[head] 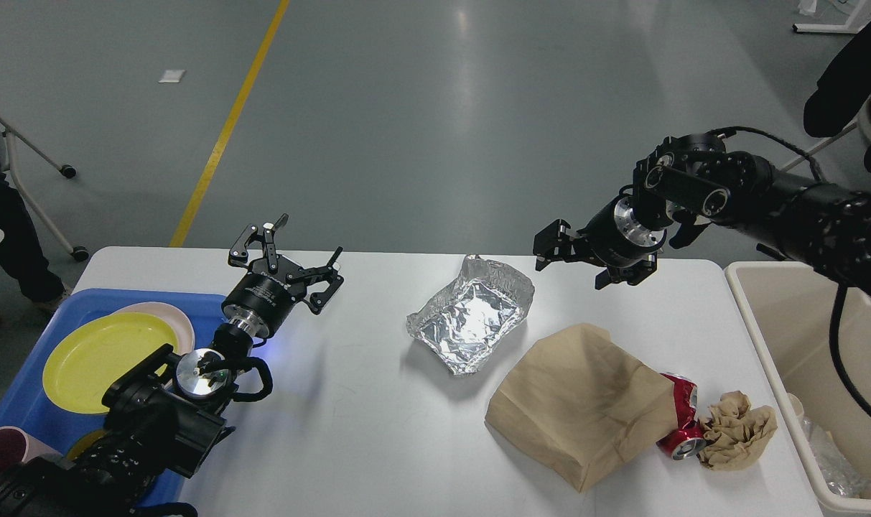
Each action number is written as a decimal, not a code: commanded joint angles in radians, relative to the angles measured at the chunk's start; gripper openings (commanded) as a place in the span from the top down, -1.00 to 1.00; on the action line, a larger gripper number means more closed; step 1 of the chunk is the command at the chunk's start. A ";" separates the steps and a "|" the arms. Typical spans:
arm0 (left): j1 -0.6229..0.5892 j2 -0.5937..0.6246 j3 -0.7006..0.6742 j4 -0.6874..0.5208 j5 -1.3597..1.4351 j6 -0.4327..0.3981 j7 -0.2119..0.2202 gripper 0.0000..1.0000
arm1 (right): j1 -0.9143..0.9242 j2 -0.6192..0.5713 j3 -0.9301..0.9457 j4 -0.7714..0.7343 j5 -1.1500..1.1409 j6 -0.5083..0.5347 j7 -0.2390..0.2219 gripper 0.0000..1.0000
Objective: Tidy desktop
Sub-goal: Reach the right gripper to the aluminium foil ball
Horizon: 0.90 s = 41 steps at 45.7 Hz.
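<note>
The white counter [363, 431] spans the middle of the view, carrying crumpled foil [471, 322], a brown paper bag [582, 406], a crushed red can [683, 416] and a paper wad [738, 429]. The right tool [550, 248] hangs just beyond the foil's far corner, its fingers spread wide open and empty. The likely step is taking the foil for the beige bin [830, 345]: lower onto a raised edge and pinch gently. The left tool [295, 255], fingers spread and empty, sits beside the blue tray [26, 391].
</note>
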 commanded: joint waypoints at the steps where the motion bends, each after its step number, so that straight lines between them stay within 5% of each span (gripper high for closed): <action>1: 0.000 0.000 0.000 0.000 0.001 0.000 0.000 -0.94 | -0.076 0.019 0.046 -0.060 0.000 -0.075 0.000 -1.00; 22: 0.000 0.000 0.000 0.000 -0.001 0.000 0.000 -0.94 | -0.338 0.136 0.183 -0.298 0.000 -0.322 0.005 -1.00; 41: 0.000 0.000 0.000 0.000 0.001 0.000 0.000 -0.94 | -0.369 0.189 0.290 -0.312 0.000 -0.367 0.008 -0.98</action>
